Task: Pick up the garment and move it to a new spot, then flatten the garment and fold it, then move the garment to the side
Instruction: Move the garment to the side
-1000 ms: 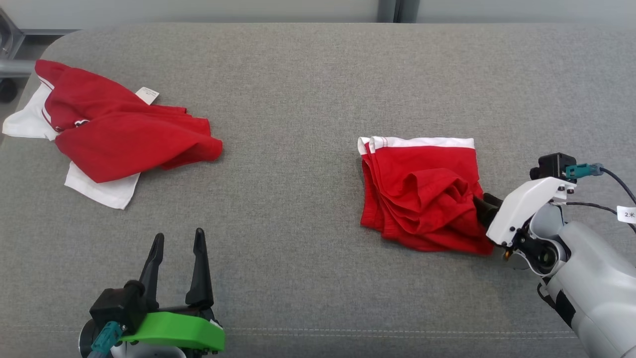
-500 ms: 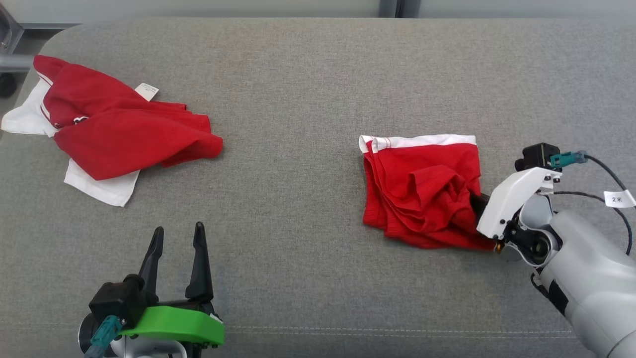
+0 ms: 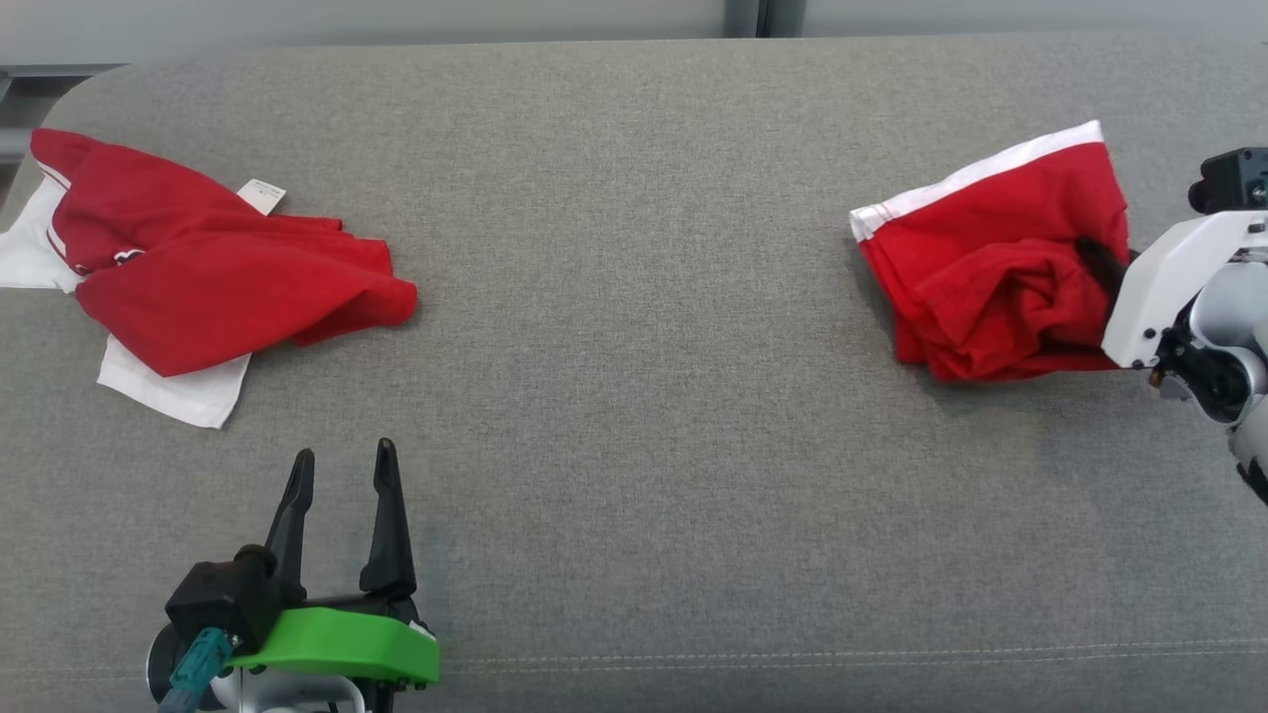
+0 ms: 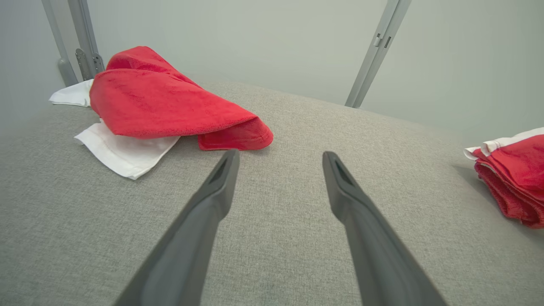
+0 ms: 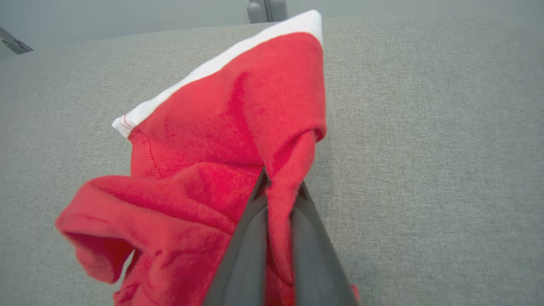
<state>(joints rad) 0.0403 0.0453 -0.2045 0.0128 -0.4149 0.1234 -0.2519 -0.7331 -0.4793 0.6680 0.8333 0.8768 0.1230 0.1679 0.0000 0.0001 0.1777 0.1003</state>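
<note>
The garment [image 3: 991,267] is a folded red piece with a white band along its far edge, at the right of the grey cushioned surface [image 3: 634,396]. My right gripper [image 3: 1098,265] is shut on a fold at its right side, and the cloth bunches and hangs from the fingers. In the right wrist view the right gripper [image 5: 278,187] pinches a red fold of the garment [image 5: 212,144], lifted off the surface. My left gripper [image 3: 342,465] stands open and empty at the lower left. The left wrist view has the left gripper [image 4: 280,159] open above bare fabric, with the garment [image 4: 514,174] at the right edge.
A loose heap of red and white clothes [image 3: 218,287] lies at the far left; the left wrist view has this heap of clothes [image 4: 161,102] ahead to the left. Grey metal posts [image 4: 374,51] stand behind the surface's far edge.
The right gripper shut on the garment and carried it right and toward the far edge, tilting and bunching it. The head view shifted a little. The left gripper stayed put.
</note>
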